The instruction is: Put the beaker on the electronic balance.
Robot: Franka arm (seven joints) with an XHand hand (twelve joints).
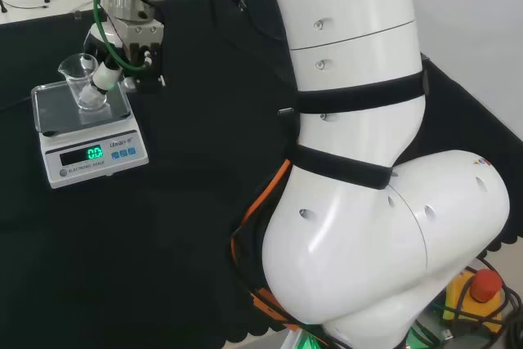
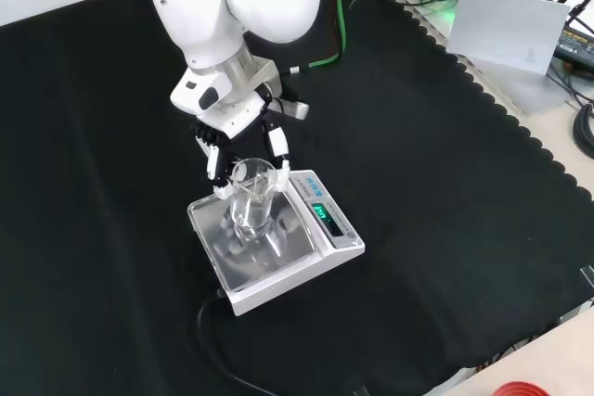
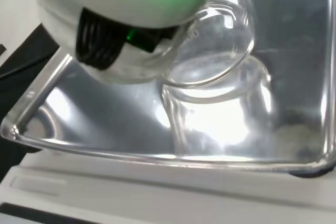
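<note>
Front view: I've got the hand [image 2: 243, 141] with fingers curled round the clear beaker [image 2: 251, 199], which is held upright just above mid-pan on the electronic balance [image 2: 306, 252], near the cloth's [image 2: 445, 192] middle.

Glossy white arm links, black straps, orange and green cables.

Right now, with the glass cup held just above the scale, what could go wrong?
The fingers are curled round the beaker, so pulling away before they open could tip it over. The beaker is held just above the shiny pan of the balance, where it might slide once set down. It is clear glass, so a fall could break it.
</note>
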